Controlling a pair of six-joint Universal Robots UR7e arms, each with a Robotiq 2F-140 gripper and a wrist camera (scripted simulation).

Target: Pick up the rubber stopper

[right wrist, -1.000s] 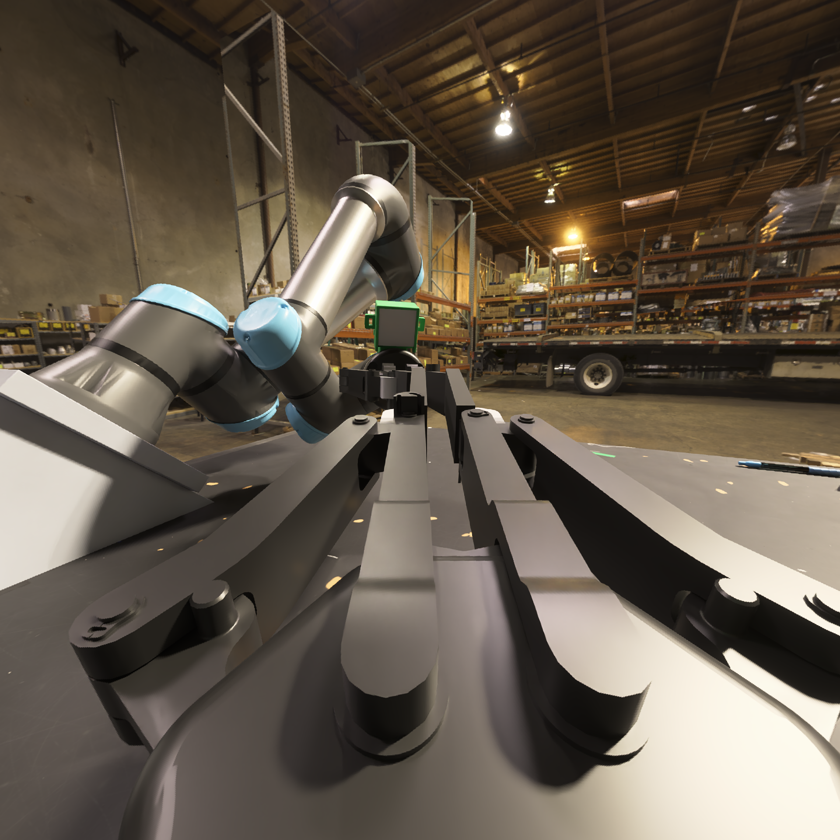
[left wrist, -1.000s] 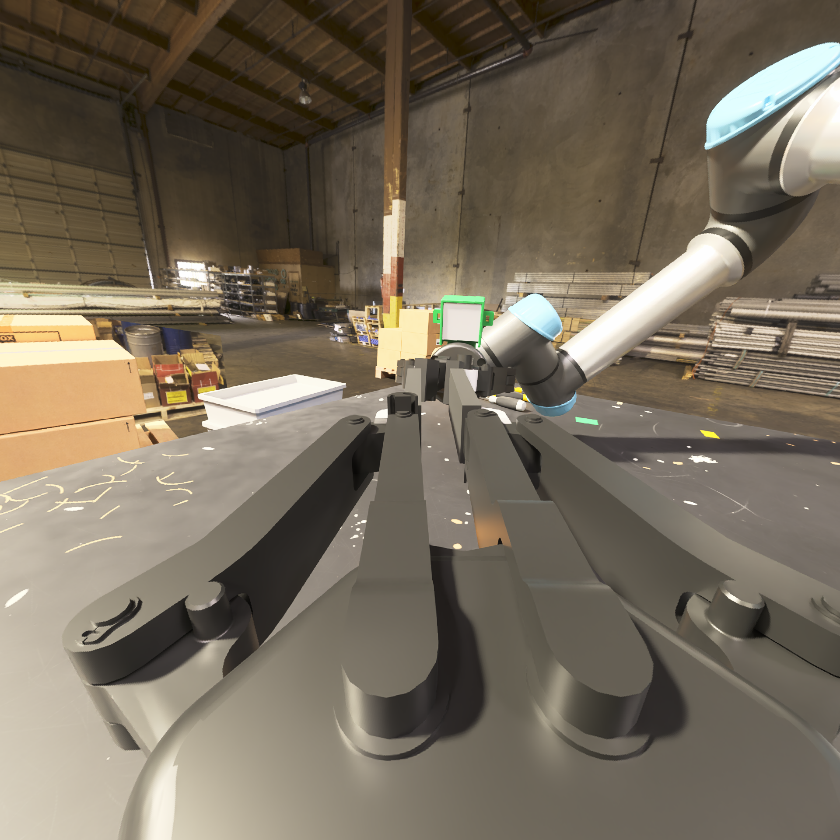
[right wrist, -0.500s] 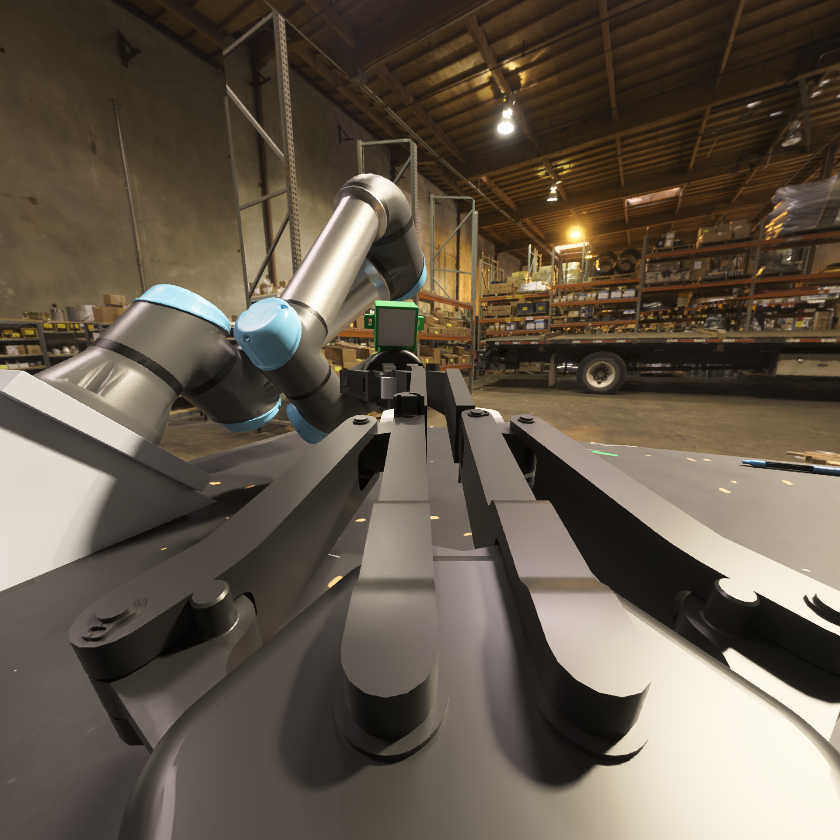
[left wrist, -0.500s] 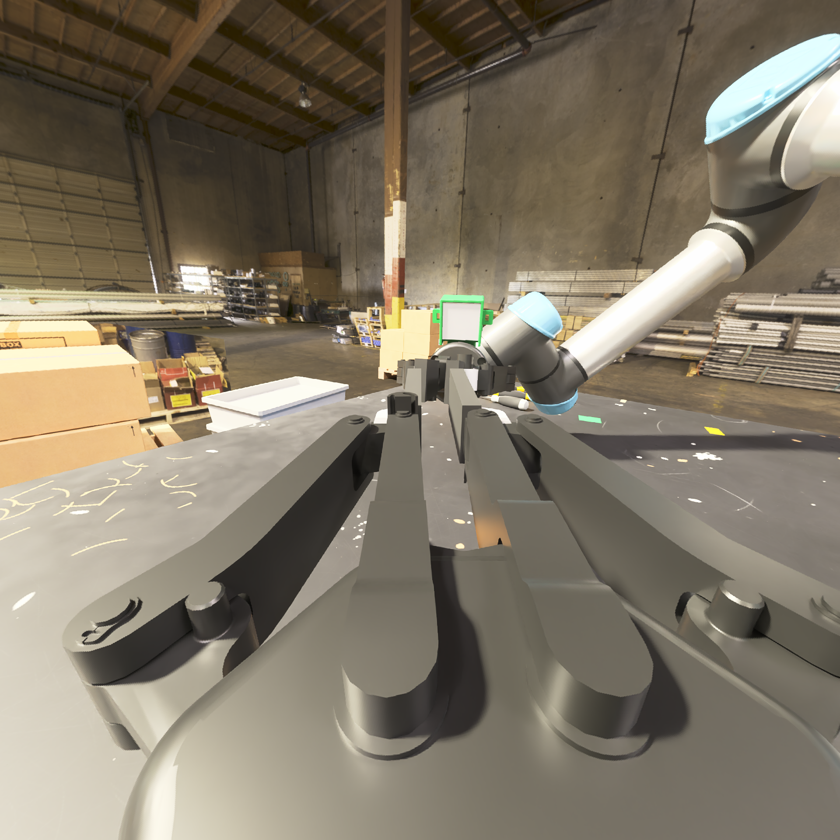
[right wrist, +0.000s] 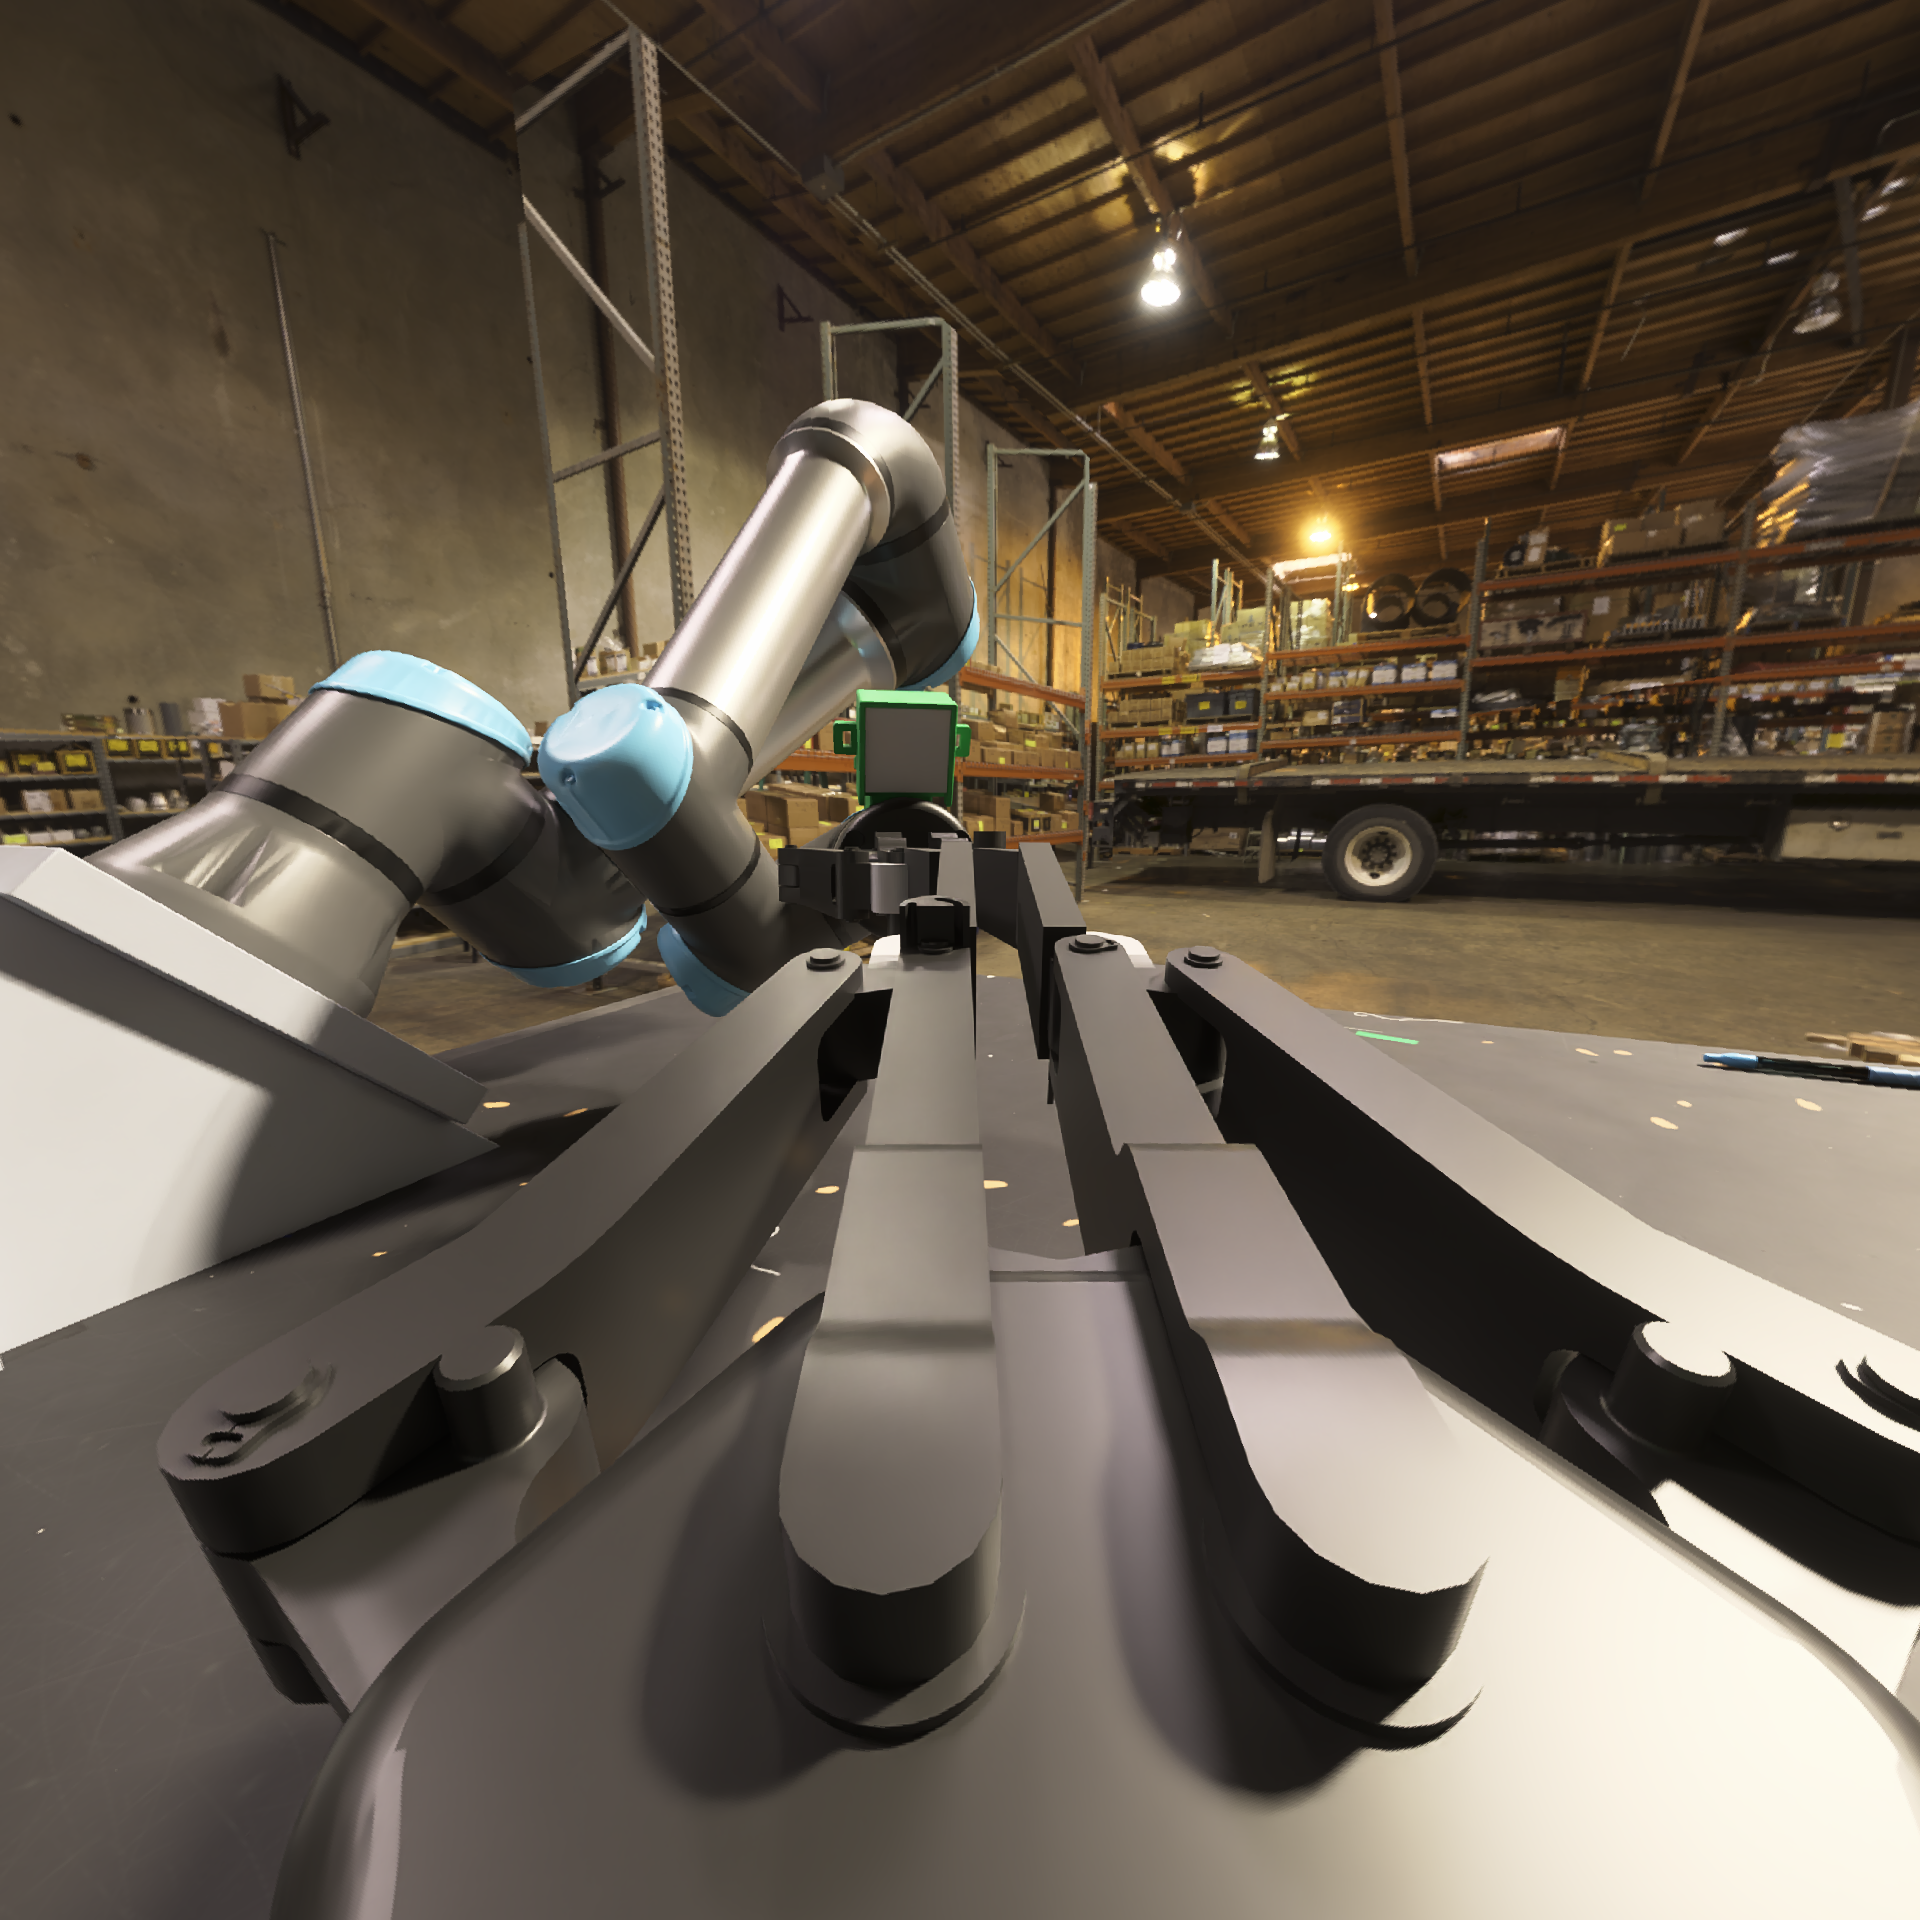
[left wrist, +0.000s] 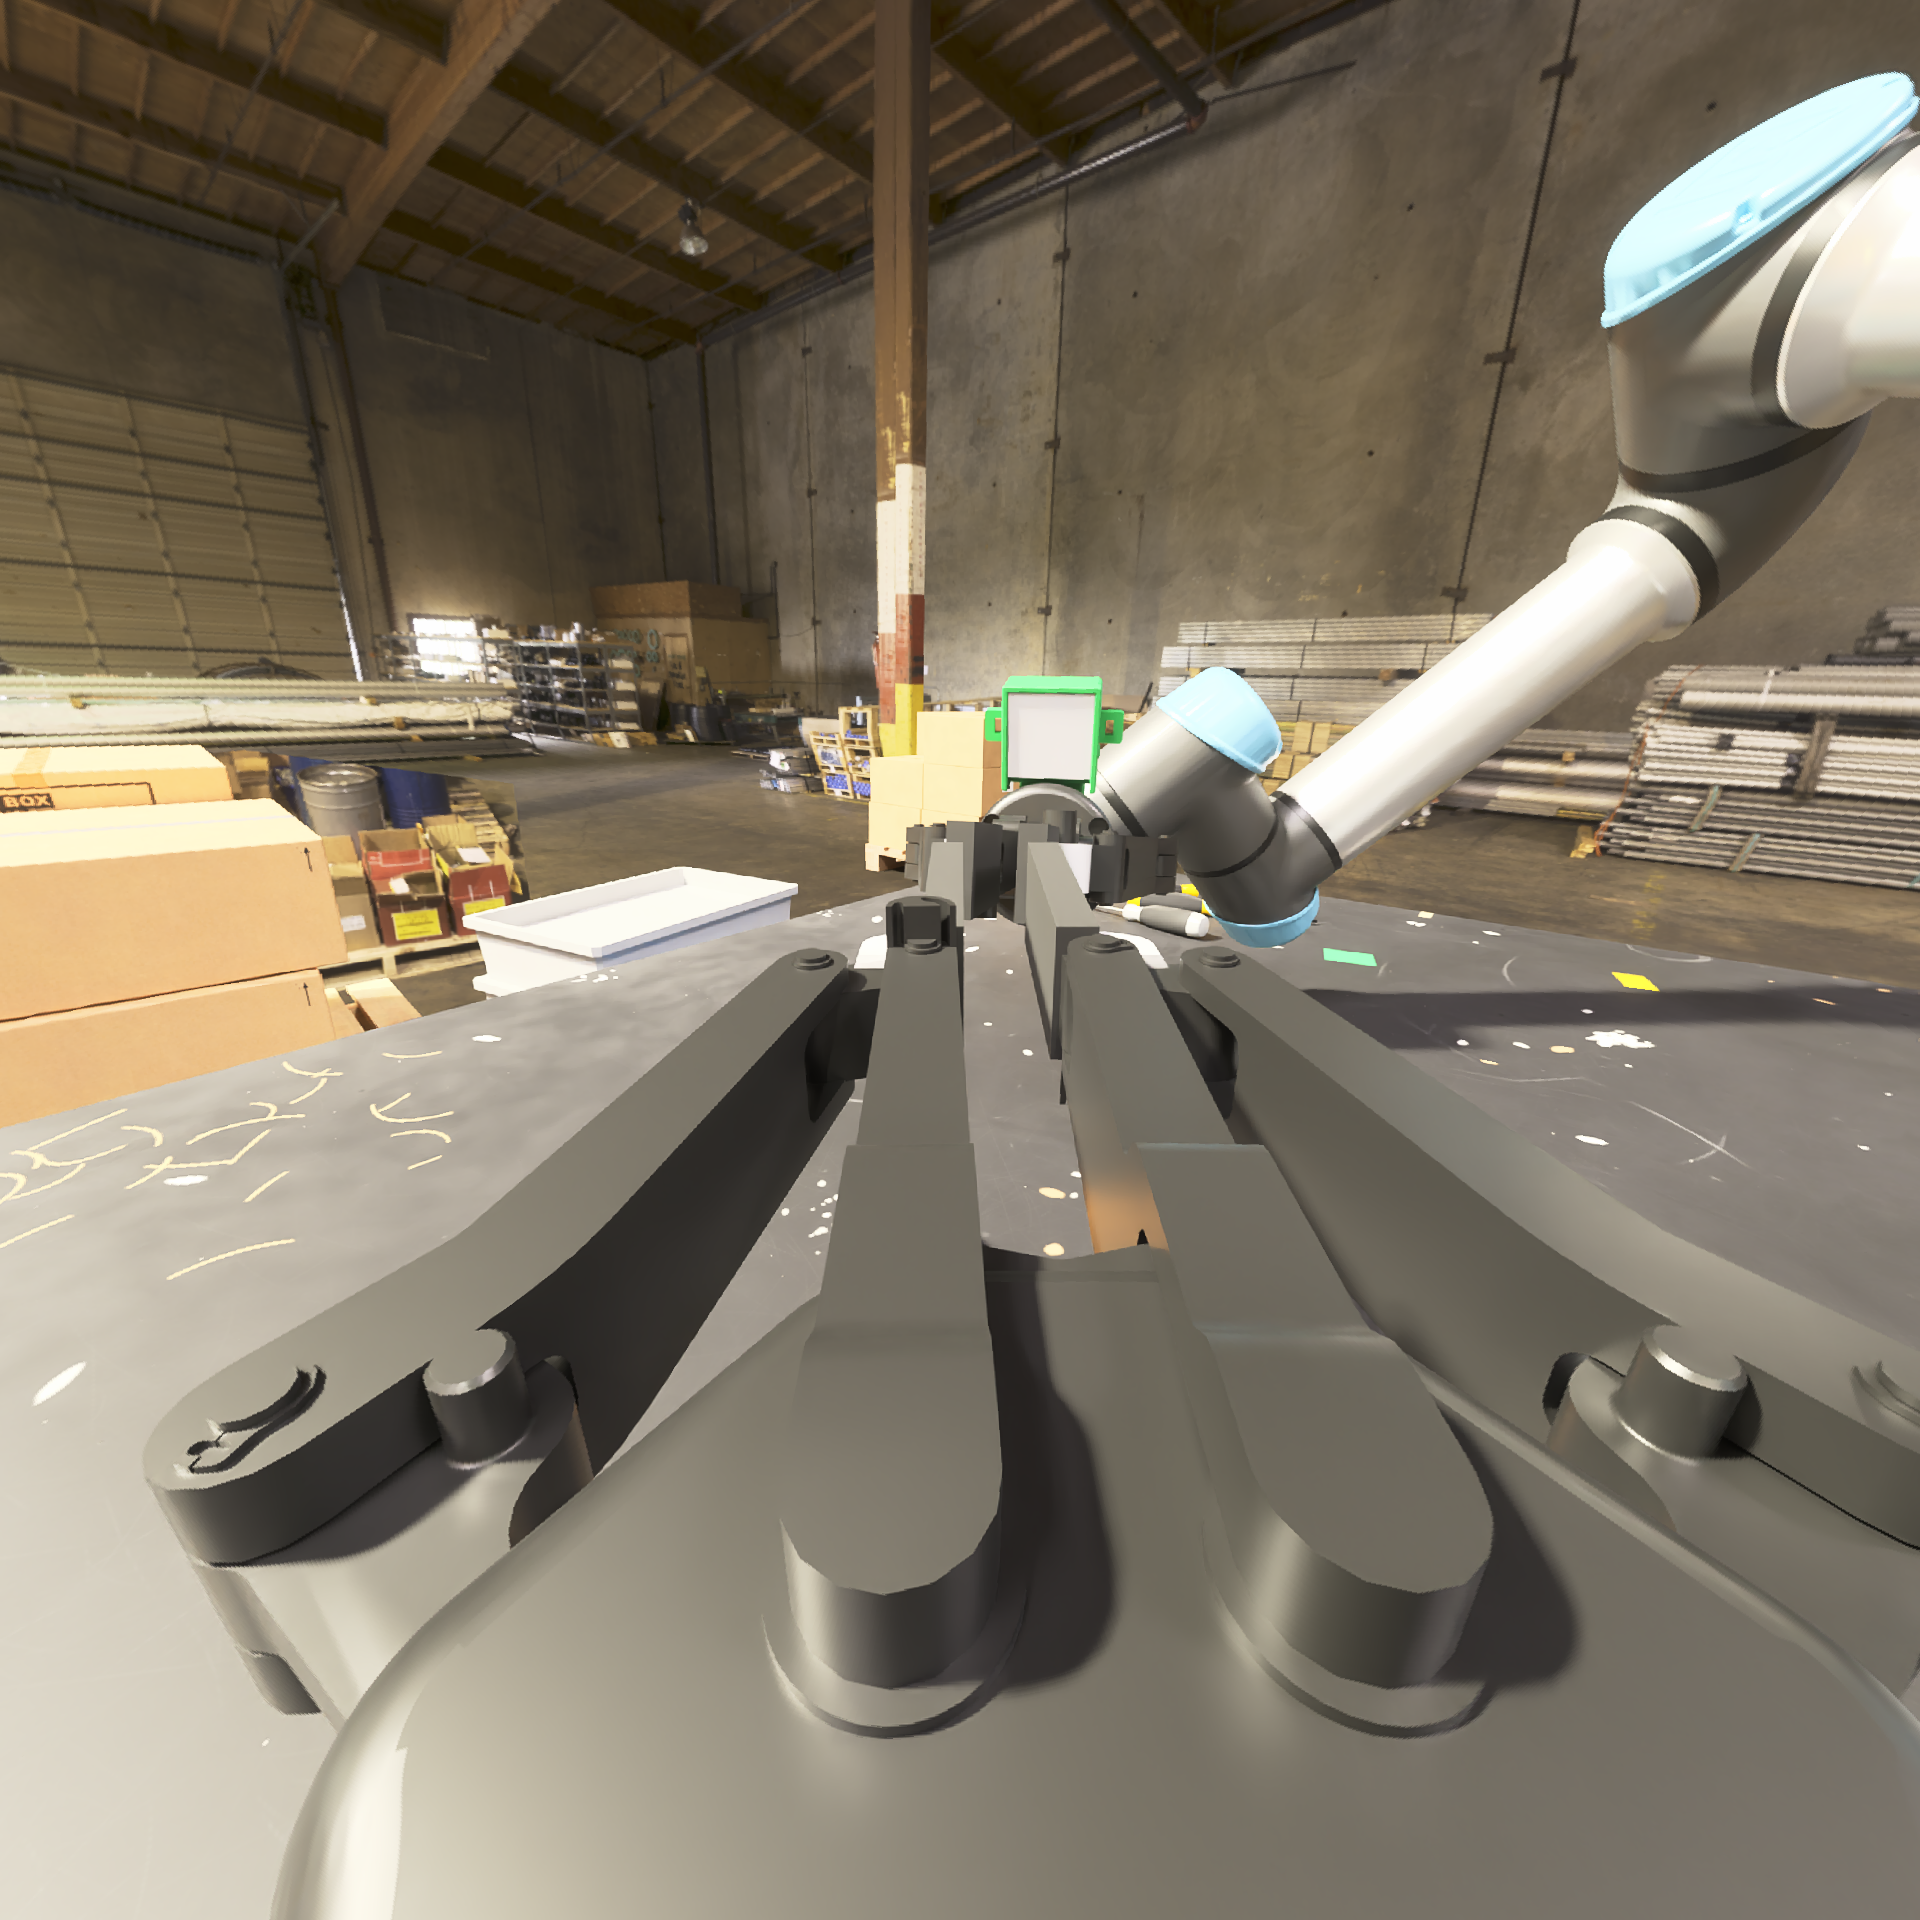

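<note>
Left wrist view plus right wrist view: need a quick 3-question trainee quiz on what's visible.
1. Left wrist view: on which side of the picture is the white rectangular plastic tray, relative to the left pincer? A) left B) right C) between its fingers
2. True or false: in the right wrist view, a blue-and-black pen lies on the dark grey table, far right.
3. Fill in: the square white marker above the right arm's wrist has a ___ frame.

Key: 1 A; 2 true; 3 green.

Warm ceiling lamps (right wrist: 1161,278) glare in the right wrist view; both views sharp, bowed at edges, softly shadowed
</note>
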